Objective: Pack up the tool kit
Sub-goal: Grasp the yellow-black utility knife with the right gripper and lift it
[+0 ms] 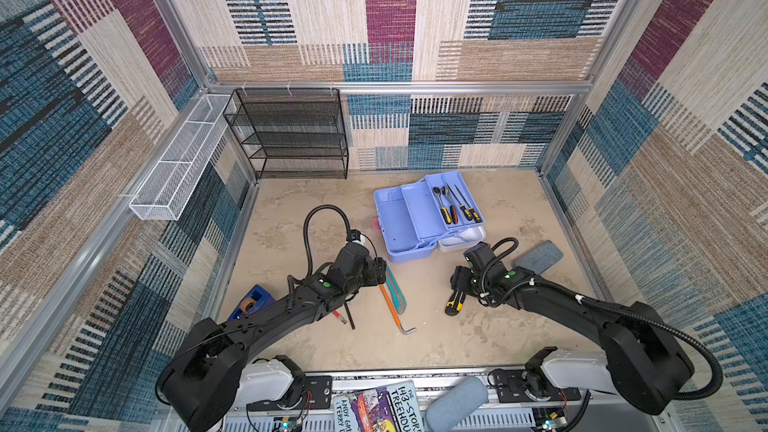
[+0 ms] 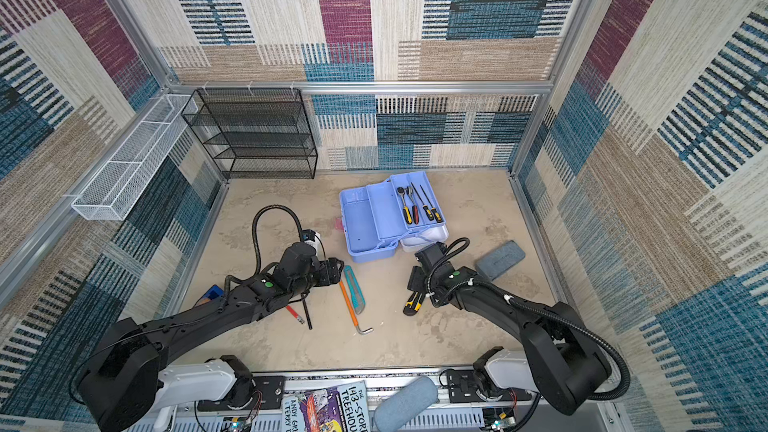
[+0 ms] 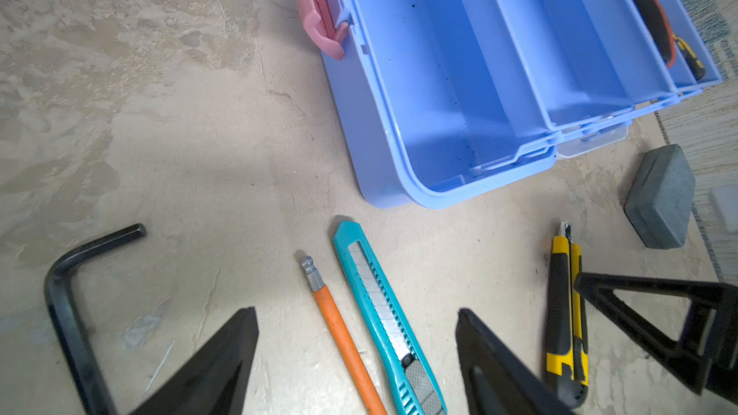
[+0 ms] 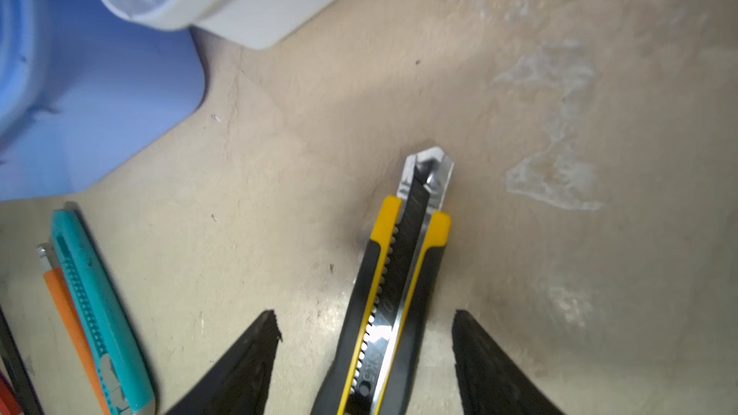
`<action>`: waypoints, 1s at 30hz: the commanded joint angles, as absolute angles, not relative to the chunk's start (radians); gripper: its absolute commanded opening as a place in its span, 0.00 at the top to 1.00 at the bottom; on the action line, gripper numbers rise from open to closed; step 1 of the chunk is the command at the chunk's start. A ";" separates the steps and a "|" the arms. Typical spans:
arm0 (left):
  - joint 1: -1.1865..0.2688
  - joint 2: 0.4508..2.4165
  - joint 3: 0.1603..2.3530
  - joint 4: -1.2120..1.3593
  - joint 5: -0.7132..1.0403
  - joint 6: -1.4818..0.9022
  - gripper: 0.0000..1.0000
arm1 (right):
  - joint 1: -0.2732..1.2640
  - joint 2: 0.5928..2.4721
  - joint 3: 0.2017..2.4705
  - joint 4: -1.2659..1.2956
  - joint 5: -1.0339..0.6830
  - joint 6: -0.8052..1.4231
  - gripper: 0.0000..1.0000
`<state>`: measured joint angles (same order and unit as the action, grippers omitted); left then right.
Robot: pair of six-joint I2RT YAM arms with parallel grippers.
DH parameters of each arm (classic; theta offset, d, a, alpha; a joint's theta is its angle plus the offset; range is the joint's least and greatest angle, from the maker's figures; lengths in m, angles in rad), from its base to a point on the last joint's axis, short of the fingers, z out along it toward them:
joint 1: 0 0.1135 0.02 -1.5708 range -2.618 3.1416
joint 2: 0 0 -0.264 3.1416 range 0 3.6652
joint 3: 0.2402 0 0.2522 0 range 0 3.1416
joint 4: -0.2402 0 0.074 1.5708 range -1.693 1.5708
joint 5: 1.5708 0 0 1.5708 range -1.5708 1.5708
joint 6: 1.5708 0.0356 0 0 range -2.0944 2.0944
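Observation:
The tool kit [image 1: 409, 222] [image 2: 374, 224] stands open at the middle back, its lavender-blue trays fanned out over the white lid [image 4: 239, 1]. Several tools [image 1: 455, 205] lie in the far tray. My left gripper [image 3: 356, 311] [image 1: 380, 272] is open, low over a teal utility knife [image 3: 383, 321] [image 1: 395, 290] and an orange-handled hex key [image 3: 339, 333]; both lie on the table between its fingers, untouched. My right gripper [image 4: 364, 313] [image 1: 459, 280] is open astride a yellow-and-black utility knife [image 4: 399, 273] [image 1: 455, 303], its fingers clear of it. A black hex key [image 3: 64, 293] lies beside the left gripper.
A grey pouch [image 1: 539, 257] lies behind the right arm. A dark blue tape dispenser [image 1: 251, 301] sits by the left wall. A black mesh rack [image 1: 291, 135] and a white wire basket [image 1: 183, 164] line the back left. A book [image 1: 378, 409] lies at the front edge.

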<state>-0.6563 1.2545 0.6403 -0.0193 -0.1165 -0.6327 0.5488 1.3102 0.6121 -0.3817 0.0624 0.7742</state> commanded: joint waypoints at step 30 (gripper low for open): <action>-0.609 1.185 0.571 0.025 -0.125 -0.643 0.17 | 0.594 1.521 0.693 -0.497 0.129 0.645 0.57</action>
